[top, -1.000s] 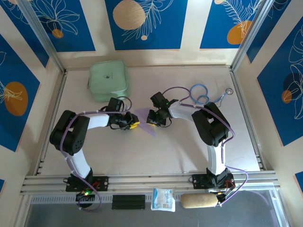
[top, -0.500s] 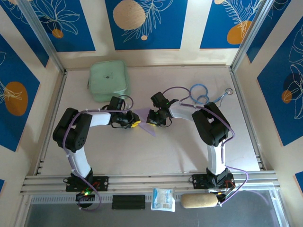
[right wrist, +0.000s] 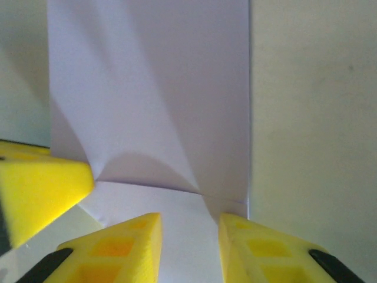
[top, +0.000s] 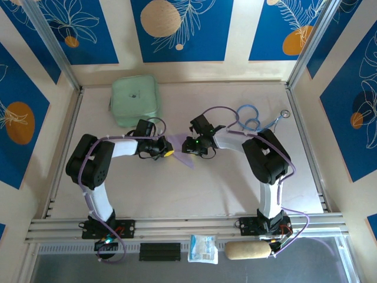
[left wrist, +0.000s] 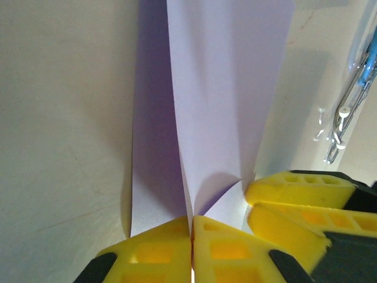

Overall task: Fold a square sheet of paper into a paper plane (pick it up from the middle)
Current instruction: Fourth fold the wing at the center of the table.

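The square sheet of paper (top: 179,142), pale lilac, lies creased on the table between the two arms, with a pointed corner toward the near side. In the left wrist view the paper (left wrist: 227,88) rises in an upright fold, and my left gripper (left wrist: 192,219) is shut on that fold. My right gripper (right wrist: 188,227) faces it from the other side with its jaws apart. The paper (right wrist: 153,88) runs flat between its yellow fingers (right wrist: 126,242), which do not pinch it. The left gripper (top: 166,153) and the right gripper (top: 191,148) sit close together at the sheet.
A mint-green pouch (top: 135,100) lies at the back left. A blue loop and a metal tool (top: 259,121) lie behind the right arm, well away from the paper. Metal rails (top: 306,147) border the table.
My right gripper's jaws have spread and let go of the paper. The left gripper has closed tight on the fold. Both arms stayed nearly in place.
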### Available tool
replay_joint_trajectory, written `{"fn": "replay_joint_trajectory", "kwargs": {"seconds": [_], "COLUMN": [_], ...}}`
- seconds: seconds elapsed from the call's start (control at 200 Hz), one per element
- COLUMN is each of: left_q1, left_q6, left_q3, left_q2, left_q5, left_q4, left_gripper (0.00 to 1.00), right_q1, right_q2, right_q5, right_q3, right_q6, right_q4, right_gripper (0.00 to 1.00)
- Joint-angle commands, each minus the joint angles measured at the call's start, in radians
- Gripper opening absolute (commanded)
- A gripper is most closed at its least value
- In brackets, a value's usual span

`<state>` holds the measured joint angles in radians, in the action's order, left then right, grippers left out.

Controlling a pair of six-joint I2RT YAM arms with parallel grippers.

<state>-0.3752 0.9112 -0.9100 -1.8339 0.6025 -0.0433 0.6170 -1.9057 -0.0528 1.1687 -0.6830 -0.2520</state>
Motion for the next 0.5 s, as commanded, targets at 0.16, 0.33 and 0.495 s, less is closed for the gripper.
{"fn": "replay_joint_trajectory", "kwargs": {"seconds": [0.16,0.33,0.495], "left_q1": [0.002,-0.010,-0.017], "left_q6": [0.040,0.074,0.100], "left_q3": [-0.030,-0.051,-0.067], "left_q2": [0.077,0.113,0.119], "left_q5": [-0.012,-0.044,-0.060], "left_q4": [0.069,0.104,0.119], "left_gripper": [0.07,0.07,0.07], "right_q1": [0.084,0.185,0.260], "right_q2": [0.180,0.215,0.177], "right_q5": [0.283,0.440,0.536], "right_q3": [-0.111,-0.159,-0.155], "right_q6": [0.271,0.371,0.408], "right_q4": [0.037,0.085,0.121], "right_gripper": [0.42,0.42,0.42]}}
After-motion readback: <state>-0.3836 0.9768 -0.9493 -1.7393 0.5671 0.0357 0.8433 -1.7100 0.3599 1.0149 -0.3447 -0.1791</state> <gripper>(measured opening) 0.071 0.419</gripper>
